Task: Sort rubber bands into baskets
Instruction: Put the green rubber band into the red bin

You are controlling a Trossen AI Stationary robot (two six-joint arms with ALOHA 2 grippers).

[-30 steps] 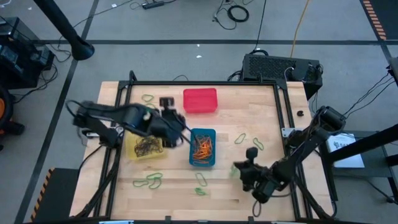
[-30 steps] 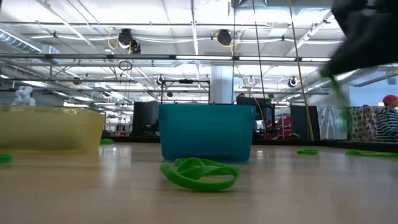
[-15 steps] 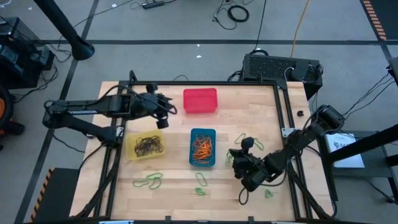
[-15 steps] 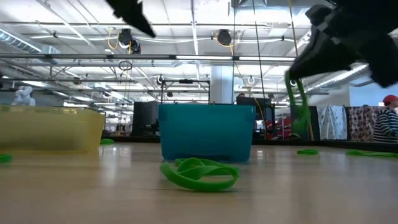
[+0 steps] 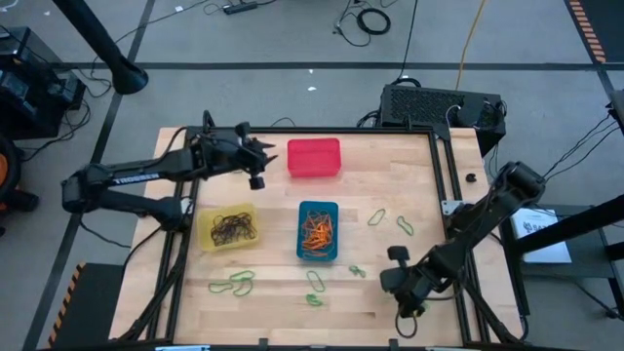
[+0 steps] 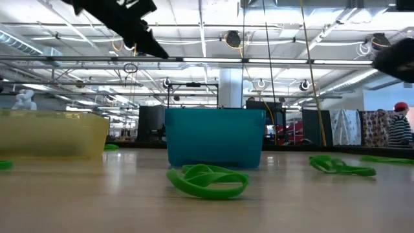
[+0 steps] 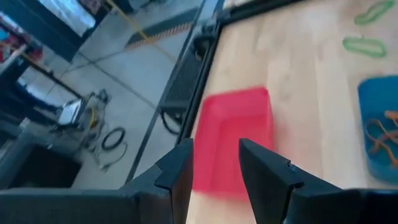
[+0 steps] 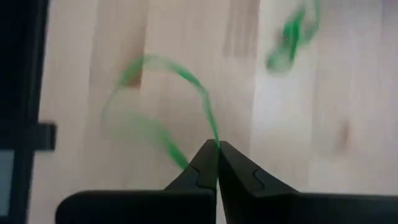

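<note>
Since earlier, my right gripper [image 8: 217, 147] swung back near-right, clenched on a green rubber band [image 8: 165, 99]; red basket [image 5: 314, 158] lies far-left, nearer my part-open left gripper [image 7: 214, 163].

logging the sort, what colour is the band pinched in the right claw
Green. The rubber band in the shut right claw shows best in the right wrist view.

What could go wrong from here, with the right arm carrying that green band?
The right gripper pinches only a thin strand of the green band, so the loop may slip free mid-carry. The red basket sits across the table past the blue basket, so the band could land there. The left gripper hovers open by the red basket, risking crowding.
</note>
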